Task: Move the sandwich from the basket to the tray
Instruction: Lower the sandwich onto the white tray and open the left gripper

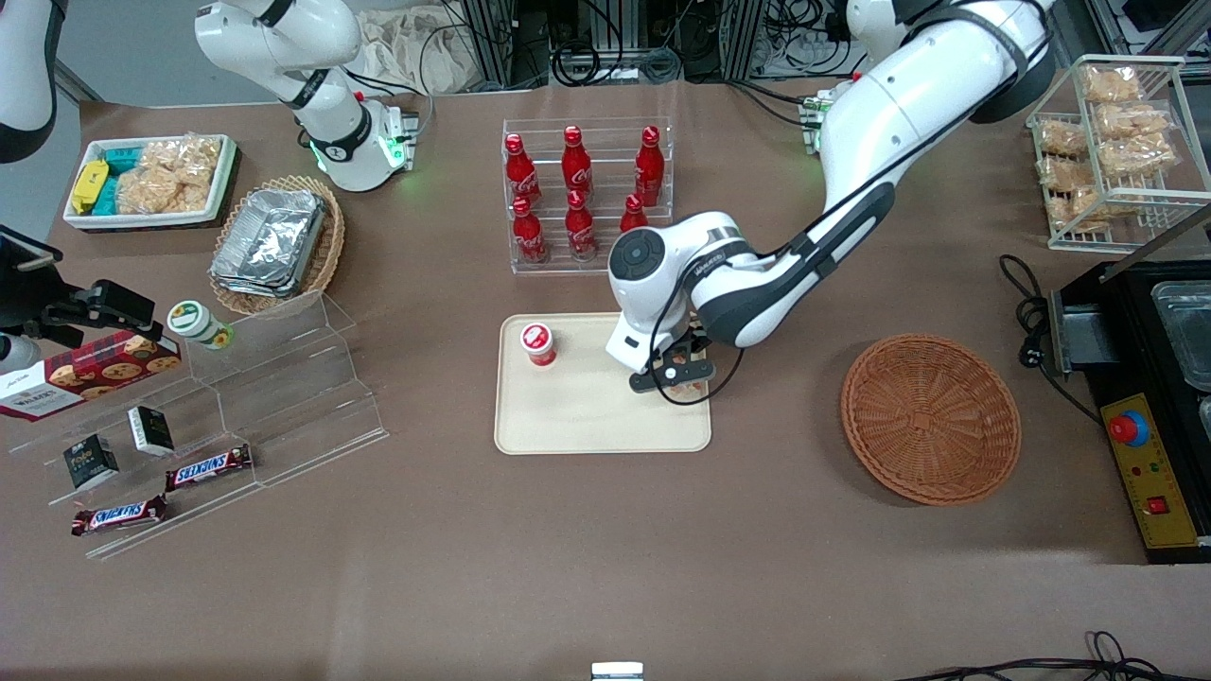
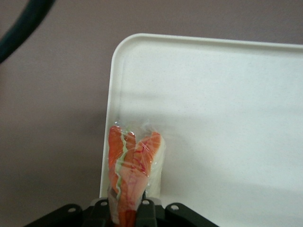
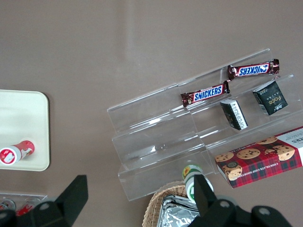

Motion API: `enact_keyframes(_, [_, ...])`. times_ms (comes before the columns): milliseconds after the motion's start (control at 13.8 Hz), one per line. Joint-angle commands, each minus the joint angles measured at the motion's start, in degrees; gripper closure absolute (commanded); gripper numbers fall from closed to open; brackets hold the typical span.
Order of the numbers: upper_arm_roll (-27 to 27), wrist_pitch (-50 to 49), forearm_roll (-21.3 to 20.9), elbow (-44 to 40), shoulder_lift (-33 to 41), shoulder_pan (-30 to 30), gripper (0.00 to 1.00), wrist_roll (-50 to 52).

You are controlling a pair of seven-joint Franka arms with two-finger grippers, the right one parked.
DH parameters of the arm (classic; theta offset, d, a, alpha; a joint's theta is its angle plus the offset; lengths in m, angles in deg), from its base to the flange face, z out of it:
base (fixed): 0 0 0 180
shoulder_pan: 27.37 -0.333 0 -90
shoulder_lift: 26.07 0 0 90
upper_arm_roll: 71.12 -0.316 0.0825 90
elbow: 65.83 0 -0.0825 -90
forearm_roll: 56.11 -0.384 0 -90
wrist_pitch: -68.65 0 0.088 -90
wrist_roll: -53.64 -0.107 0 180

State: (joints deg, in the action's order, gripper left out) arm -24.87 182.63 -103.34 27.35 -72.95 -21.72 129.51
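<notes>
The sandwich (image 2: 134, 163), a wedge with an orange-red filling edge wrapped in clear film, is pinched between my left gripper's (image 2: 124, 209) fingers. Its free end hangs just inside the rim of the beige tray (image 2: 222, 109); I cannot tell whether it touches the tray. In the front view the gripper (image 1: 674, 375) sits low over the tray (image 1: 587, 421), at its edge toward the working arm's end. Only a sliver of the sandwich (image 1: 683, 388) shows under it. The round reddish-brown basket (image 1: 932, 418) lies empty farther toward the working arm's end.
A small red-capped cup (image 1: 537, 342) stands on the tray. A clear rack of red cola bottles (image 1: 582, 194) stands farther from the front camera than the tray. A stepped acrylic shelf (image 1: 284, 397) with snack bars lies toward the parked arm's end. A black machine (image 1: 1149, 407) stands beside the basket.
</notes>
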Motion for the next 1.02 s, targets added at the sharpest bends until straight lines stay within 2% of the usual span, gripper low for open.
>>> enact_keyframes(0, [0.5, -0.4, -2.0, -3.8, -2.5, 0.3, 0.79, 0.4])
enact_keyframes(73, [0.5, -0.4, -2.4, -3.8, -2.6, 0.2, 0.68, 0.5])
enact_keyframes(145, [0.5, -0.4, -2.3, -4.0, -2.5, 0.2, 0.52, 0.5])
enact_keyframes(290, [0.6, -0.5, -2.3, -4.8, -1.8, 0.1, 0.04, 2.7])
enact_keyframes(363, [0.9, -0.8, -2.2, -5.5, -1.1, -0.3, 0.00, 6.0])
enact_keyframes(581, [1.2, -1.3, -0.2, -6.0, 6.2, -2.3, 0.00, 11.3])
enact_keyframes(944, [1.4, -5.1, 14.3, -6.2, 23.6, -9.2, 0.00, 11.1])
